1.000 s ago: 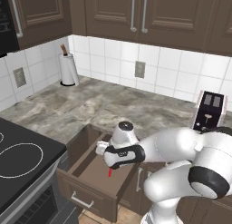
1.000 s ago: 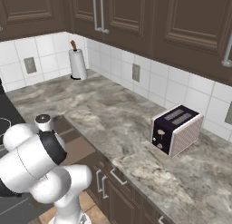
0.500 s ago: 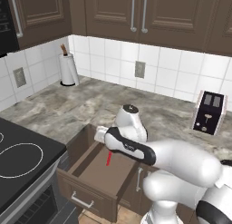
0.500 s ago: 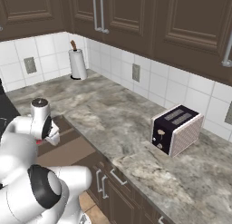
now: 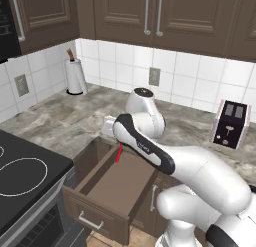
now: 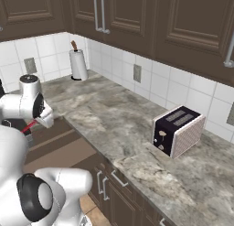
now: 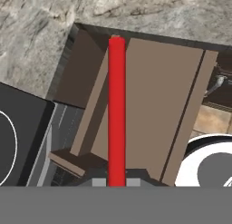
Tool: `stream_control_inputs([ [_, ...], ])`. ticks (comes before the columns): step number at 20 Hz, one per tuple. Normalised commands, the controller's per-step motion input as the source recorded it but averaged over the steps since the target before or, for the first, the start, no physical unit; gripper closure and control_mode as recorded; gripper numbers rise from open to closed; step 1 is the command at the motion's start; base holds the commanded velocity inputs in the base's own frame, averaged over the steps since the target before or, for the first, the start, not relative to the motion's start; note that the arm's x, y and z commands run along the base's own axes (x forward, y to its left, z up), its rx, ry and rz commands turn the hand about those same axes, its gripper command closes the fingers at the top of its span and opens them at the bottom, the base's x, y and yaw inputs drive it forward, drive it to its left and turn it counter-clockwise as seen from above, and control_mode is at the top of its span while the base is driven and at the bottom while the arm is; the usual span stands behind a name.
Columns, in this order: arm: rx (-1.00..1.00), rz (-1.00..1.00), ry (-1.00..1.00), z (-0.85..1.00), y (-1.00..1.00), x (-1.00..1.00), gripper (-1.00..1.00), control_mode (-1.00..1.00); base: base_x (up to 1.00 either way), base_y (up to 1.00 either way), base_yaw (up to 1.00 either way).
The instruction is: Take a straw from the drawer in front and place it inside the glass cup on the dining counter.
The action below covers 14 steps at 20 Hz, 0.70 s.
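Reaching over the open drawer (image 5: 120,183), arm bent low, pincer (image 5: 118,146) clamped on the red straw (image 5: 119,153), pointing down.

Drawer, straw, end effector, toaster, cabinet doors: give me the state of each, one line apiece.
drawer: pulled open, nothing lying inside.
straw: gripped at one end, lifted above the drawer, sticking out sideways from the end effector.
end effector: shut on the straw, raised over the drawer.
toaster: upright on the worktop, slots bare.
upper cabinet doors: closed.
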Motion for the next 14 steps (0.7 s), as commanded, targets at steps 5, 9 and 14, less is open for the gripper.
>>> stream_control_inputs([
  [5,-0.14,0.03,-0.1,0.68,-0.4,-0.22,1.0,-1.0,0.0,0.0,0.0],
  [9,-0.11,0.03,-0.1,0.1,-0.62,-0.49,1.0,-1.0,0.0,0.0,0.0],
  [14,-0.03,0.03,-0.14,0.31,-0.6,-0.36,1.0,-1.0,0.0,0.0,0.0],
])
